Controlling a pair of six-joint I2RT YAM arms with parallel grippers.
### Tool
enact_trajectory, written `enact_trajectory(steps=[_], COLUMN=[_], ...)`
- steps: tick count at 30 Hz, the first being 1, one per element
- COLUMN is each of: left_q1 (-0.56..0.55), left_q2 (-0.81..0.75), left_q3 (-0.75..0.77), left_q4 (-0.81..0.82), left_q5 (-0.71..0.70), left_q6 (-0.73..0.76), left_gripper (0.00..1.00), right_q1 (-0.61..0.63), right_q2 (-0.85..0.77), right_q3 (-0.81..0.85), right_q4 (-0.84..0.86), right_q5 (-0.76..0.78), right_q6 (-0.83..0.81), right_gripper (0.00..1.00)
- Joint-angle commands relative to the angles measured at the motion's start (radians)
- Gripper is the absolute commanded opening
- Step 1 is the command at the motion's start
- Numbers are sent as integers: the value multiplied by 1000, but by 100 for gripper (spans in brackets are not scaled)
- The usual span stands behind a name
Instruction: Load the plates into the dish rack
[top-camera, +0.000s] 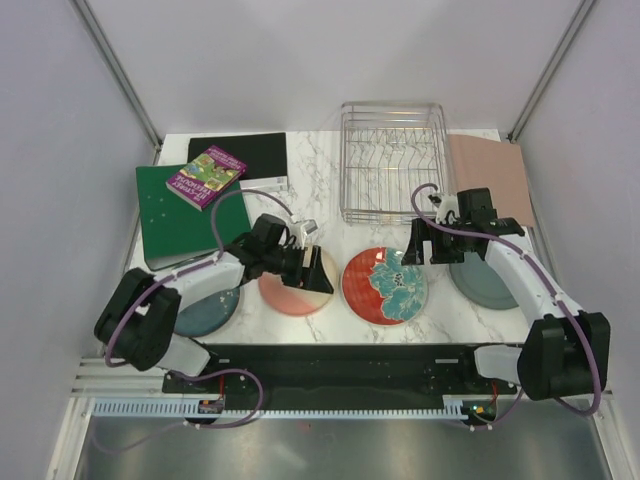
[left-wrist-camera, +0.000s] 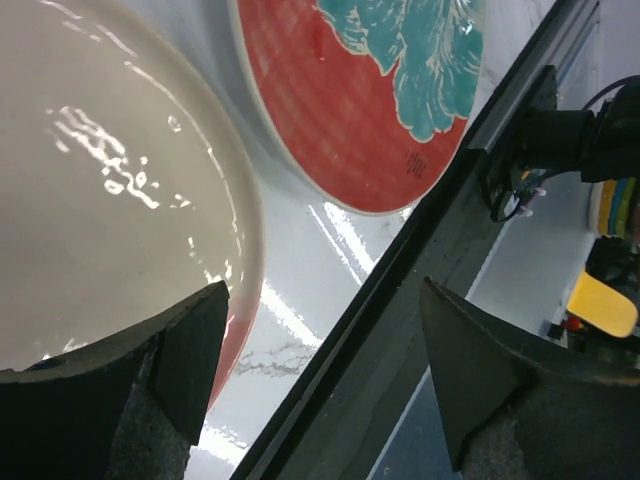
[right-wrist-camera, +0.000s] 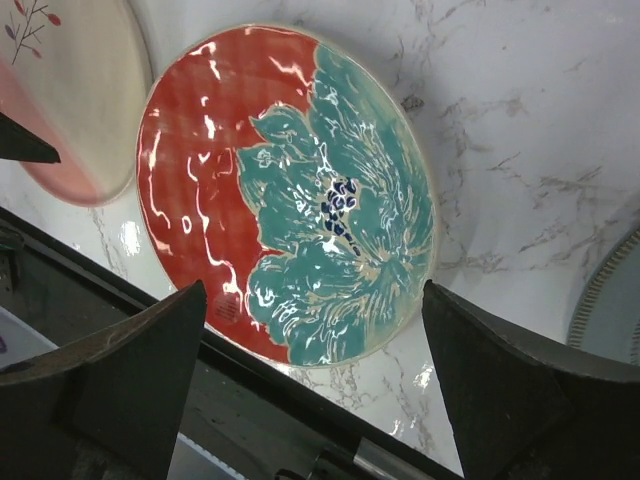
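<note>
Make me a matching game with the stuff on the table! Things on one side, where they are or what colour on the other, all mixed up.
Things:
1. purple book
2. cream-and-pink plate
3. dish rack
4. flower plate

Matches:
A. at the back of the table, no plates in it
B. red and teal
C. lying on the green binder
D. right by the left gripper

Pairs: 1-C, 2-D, 3-A, 4-B.

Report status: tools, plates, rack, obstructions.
Left tool open, over cream-and-pink round plate rim. Right tool open, over red round plate with teal flowers. Silver wire dish rack empty, nothing blocking it.
</note>
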Motion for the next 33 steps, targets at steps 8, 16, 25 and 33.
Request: enact_trajectory(steps=[8,16,25,33], left_q1=[-41,-72,-71,-72], left_q2=[281,413,387,484], left_q3=[201,281,310,344], left_q4=[176,176,88,83], left_q5=[147,119,62,30], left_q6=[-87,-95,-24,-12], left_gripper=[71,66,64,64], right_q1=[-157,-205,-207,-207], right_q2=[121,161,210,229], right_q3=[-80,-91,-111,-123], right_q4=[85,100,135,155], right_q5=[-159,-177,-198,-194], right_q6=[8,3,-1,0], right_gripper=[94,94,93,93])
